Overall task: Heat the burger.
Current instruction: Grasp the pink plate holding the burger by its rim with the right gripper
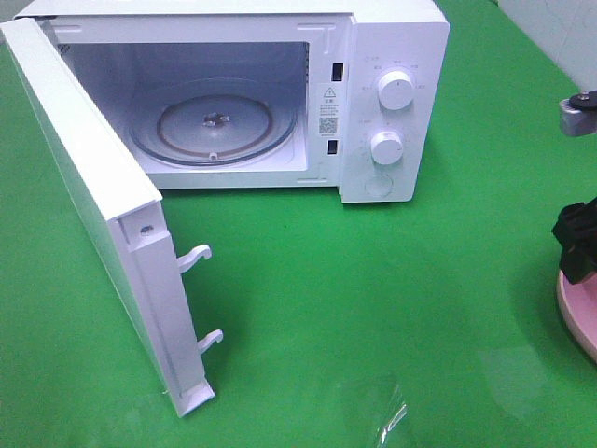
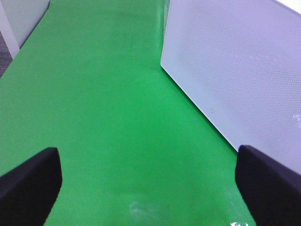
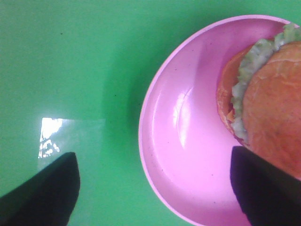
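The burger (image 3: 270,99) is sitting on the plate (image 3: 188,141), off-centre toward one side of my right gripper (image 3: 153,188), which is hovering spread wide above it. My left gripper (image 2: 150,183), also spread and empty, is hanging by the microwave door (image 2: 235,70), farther off.

Can pass straight into microwave (image 1: 392,103) cavity from front; only glass turntable (image 1: 215,126) inside. Blocked at microwave's front-left by swung-out door (image 1: 84,205) w/ latch hooks (image 1: 194,257). Open green mat (image 1: 354,299) in front.
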You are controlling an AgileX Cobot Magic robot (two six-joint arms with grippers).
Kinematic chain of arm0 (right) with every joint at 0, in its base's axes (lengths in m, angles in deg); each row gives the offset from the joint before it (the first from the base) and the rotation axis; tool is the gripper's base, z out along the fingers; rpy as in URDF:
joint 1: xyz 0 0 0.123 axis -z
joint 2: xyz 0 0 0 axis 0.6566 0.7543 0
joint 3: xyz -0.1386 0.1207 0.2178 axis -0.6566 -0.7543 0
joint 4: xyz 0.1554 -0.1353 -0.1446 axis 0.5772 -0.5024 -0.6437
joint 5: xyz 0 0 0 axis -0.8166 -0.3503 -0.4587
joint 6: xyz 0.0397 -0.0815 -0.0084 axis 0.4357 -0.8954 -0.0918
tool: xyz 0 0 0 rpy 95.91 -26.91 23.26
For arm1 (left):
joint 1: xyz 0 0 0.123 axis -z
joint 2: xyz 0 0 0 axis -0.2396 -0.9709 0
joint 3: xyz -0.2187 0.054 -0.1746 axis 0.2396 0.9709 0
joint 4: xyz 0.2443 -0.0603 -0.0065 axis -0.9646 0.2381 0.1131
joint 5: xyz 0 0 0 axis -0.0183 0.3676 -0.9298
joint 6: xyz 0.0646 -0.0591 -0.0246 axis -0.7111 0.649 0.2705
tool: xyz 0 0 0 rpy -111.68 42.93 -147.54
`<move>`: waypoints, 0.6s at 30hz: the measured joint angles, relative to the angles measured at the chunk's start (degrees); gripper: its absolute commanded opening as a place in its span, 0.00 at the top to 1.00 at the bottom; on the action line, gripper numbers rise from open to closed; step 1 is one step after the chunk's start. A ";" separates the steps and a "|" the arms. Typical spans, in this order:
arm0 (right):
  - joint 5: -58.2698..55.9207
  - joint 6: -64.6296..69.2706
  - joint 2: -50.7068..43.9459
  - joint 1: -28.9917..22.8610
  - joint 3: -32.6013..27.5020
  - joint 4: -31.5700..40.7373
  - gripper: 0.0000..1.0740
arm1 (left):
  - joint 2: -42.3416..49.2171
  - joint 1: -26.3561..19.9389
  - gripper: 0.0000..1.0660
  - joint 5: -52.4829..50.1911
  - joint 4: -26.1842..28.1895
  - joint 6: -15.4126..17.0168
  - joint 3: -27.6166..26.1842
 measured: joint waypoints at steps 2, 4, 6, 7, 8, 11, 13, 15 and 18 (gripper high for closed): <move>1.72 0.00 0.23 0.06 -1.32 0.00 0.24 | 0.00 0.00 0.14 0.00 0.00 0.00 0.00; 5.67 0.00 2.29 0.06 -4.53 0.06 0.25 | 0.00 0.00 0.14 0.00 0.00 0.00 0.00; 7.56 0.00 3.78 0.06 -5.79 0.06 0.25 | 0.00 0.00 0.14 0.00 0.00 0.00 0.00; 7.56 0.00 3.78 0.06 -5.79 0.06 0.25 | 0.00 0.00 0.14 0.00 0.00 0.00 0.00; 8.42 0.00 4.53 0.06 -6.13 0.06 0.25 | 0.00 0.00 0.14 0.00 0.00 0.00 0.00; 10.49 0.00 7.10 1.32 -6.53 0.11 0.26 | 0.00 0.00 0.14 0.00 0.00 0.00 0.00; 11.46 0.00 8.31 2.23 -6.53 0.06 0.26 | 0.00 0.00 0.14 0.00 0.00 0.00 0.00; 11.92 0.00 8.71 2.41 -6.53 0.06 0.26 | 0.00 0.00 0.14 0.00 0.00 0.00 0.00; 12.43 0.00 9.57 3.09 -6.53 0.06 0.26 | 0.00 0.00 0.14 0.00 0.00 0.00 0.00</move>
